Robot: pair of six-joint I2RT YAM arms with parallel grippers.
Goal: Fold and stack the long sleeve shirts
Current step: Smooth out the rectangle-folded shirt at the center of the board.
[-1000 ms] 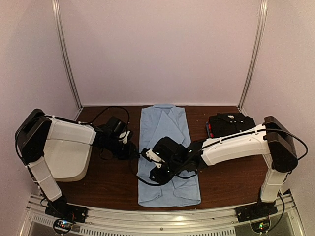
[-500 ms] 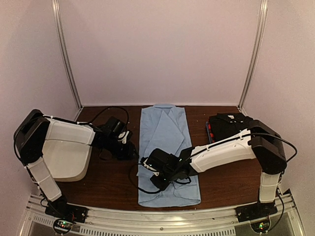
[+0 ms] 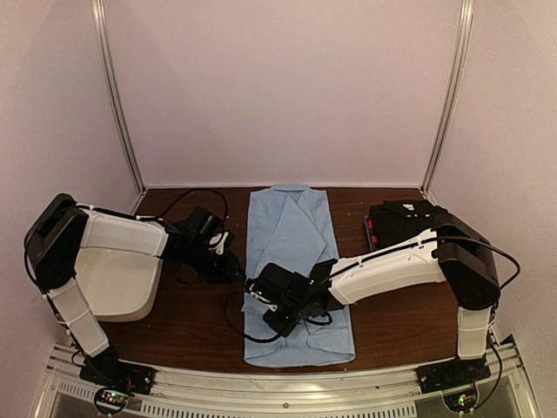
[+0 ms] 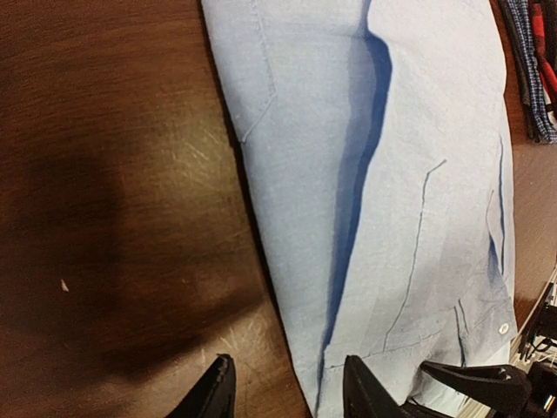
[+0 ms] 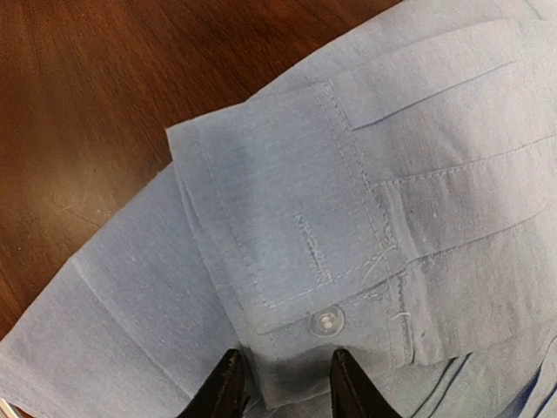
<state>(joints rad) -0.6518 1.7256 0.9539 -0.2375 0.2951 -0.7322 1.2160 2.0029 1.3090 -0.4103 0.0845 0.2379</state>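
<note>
Light blue shirt (image 3: 294,248) lies flat down the middle of the brown worktop (image 3: 200,326), collar at the far end, folded into a long narrow strip with the sleeves tucked in.

Right tool (image 3: 263,300) is low over the shirt's left side, toward the near hem. Wrist view: tool (image 5: 285,387) sits just above a sleeve cuff (image 5: 287,235), right by the cuff button (image 5: 325,321). Fingers are parted, the cloth between them looks flat, and no pinch is visible.

Left tool (image 3: 231,261) is just beside the shirt's left edge, over bare wood. Wrist view: tool (image 4: 287,396) has its fingers apart and grips nothing; one finger is over the worktop, the other over the shirt edge.

Folded stack (image 3: 405,219) sits at far right, well apart from the blue shirt: black on top, red and blue check edges showing below it (image 4: 535,70).

White tub (image 3: 117,287) is at left, partly under the left arm.
</note>
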